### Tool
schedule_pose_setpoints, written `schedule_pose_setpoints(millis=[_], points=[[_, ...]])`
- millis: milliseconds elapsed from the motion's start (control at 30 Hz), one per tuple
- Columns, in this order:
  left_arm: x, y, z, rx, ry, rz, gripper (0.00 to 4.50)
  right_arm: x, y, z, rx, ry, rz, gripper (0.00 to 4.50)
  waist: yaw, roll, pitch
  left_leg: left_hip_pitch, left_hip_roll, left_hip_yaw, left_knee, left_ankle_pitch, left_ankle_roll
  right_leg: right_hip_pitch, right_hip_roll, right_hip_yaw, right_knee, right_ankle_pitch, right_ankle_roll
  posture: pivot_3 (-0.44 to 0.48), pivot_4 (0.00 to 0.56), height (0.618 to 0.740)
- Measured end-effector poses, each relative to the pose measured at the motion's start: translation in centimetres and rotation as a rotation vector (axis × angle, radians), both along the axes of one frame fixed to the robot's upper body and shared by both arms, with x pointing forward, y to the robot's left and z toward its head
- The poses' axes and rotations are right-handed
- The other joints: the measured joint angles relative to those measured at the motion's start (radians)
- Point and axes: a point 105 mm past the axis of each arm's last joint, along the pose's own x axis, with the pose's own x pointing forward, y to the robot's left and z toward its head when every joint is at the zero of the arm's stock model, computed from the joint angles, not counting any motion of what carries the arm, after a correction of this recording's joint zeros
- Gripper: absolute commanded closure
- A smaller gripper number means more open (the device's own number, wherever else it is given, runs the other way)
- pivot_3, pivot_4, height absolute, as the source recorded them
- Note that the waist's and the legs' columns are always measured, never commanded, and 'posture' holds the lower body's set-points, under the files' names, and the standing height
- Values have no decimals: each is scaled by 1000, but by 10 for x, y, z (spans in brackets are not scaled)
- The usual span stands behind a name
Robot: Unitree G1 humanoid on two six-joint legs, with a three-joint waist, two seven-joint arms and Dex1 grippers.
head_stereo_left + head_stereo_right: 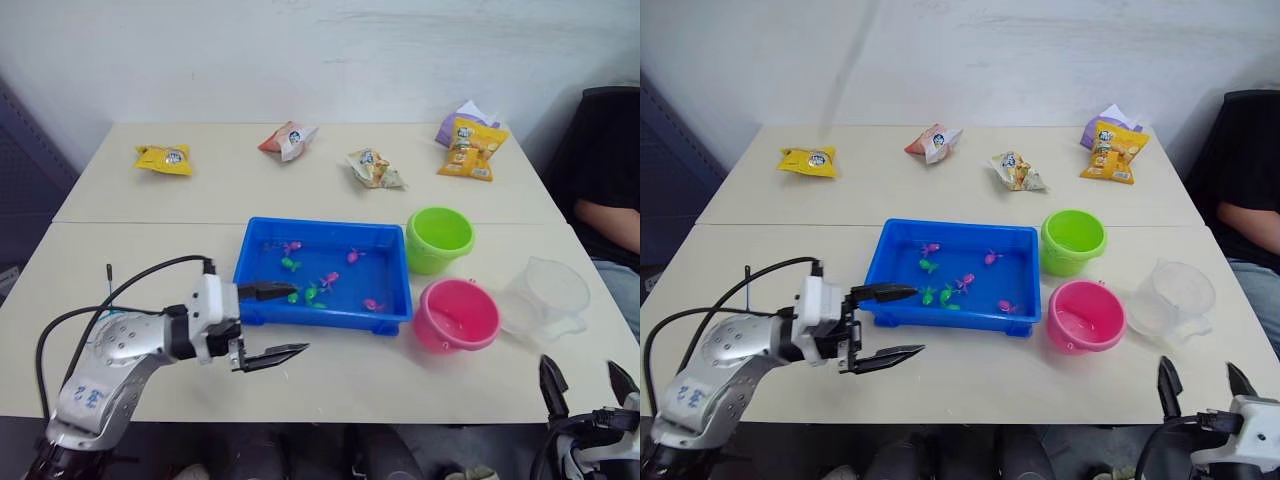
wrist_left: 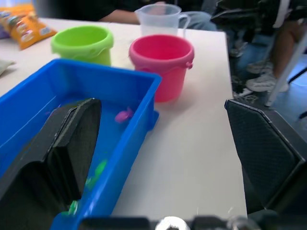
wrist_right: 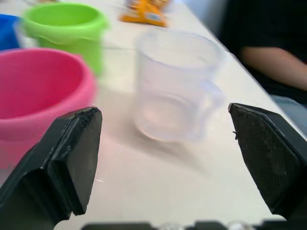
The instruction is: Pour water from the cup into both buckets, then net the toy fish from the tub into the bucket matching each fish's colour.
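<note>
The blue tub (image 1: 250,252) sits mid-table holding several tiny pink and green toy fish (image 1: 312,293). To its right stand the lime green bucket (image 1: 438,238) and, nearer, the pink bucket (image 1: 457,315). The clear cup (image 1: 545,295) stands upright right of the pink bucket and looks empty in the right wrist view. My left gripper (image 1: 298,320) is open at the tub's near-left corner, one finger over the rim and the other above the table in front of it. Near the table's front right edge, my right gripper (image 1: 582,372) is open, just short of the cup (image 3: 172,86).
Snack packets lie along the back of the table: yellow (image 1: 164,158), red and white (image 1: 288,139), a pale one (image 1: 375,168), orange (image 1: 472,148) and purple (image 1: 462,118). A person (image 1: 610,190) in dark clothes sits at the right edge.
</note>
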Motion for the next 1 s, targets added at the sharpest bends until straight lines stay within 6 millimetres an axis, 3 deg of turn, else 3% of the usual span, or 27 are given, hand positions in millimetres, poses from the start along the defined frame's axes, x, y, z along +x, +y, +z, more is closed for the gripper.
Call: schedule_pose_setpoints(millis=[467, 1000], points=[[7, -24, 5, -13, 8, -116, 66, 57, -36, -17, 75, 0, -236, 0, 5, 1, 1, 0, 0, 0, 0, 0, 1, 0, 1, 0, 1, 0, 1, 0, 150, 740], [6, -10, -5, 31, 18, -54, 66, 78, -51, -37, 167, -12, -401, 0, 3, 2, 2, 0, 0, 0, -1, 0, 0, -1, 2, 1, 0, -1, 1, 0, 150, 740]])
